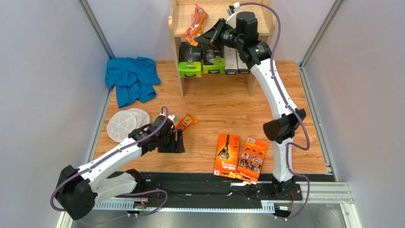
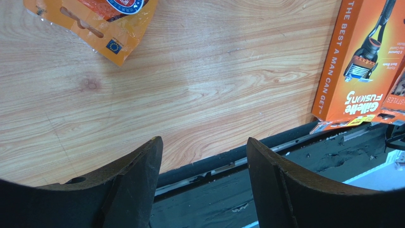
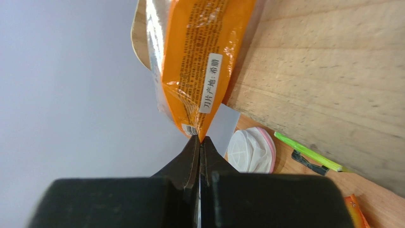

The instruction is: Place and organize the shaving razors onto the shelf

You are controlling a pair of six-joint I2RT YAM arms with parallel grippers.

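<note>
The right jaws are pressed together, pinching the thin sealed corner of a narrow orange blister pack (image 3: 190, 57) over the upper tier of the shelf (image 1: 177, 28). In the right wrist view the pack runs from the jaw tips toward 12 o'clock, its printed back facing the camera. From above it sits toward the left end of that tier, at about 10 o'clock from the right jaws. On the lower tier a row of boxed packs (image 1: 213, 61) stands upright, side by side.

The left jaws are spread wide just above the worktop (image 1: 214, 109), with nothing but bare wood and the black base rail between them. The second orange blister pack (image 2: 102, 26) lies flat on the worktop at about 11 o'clock from them in the left wrist view, near but apart. Two flat orange boxes (image 1: 227, 155) (image 1: 252, 160) lie side by side at about 4 o'clock from the left jaws in the top view. A blue cloth (image 1: 132, 78) and white mesh discs (image 1: 126, 123) lie toward the worktop's left edge.
</note>
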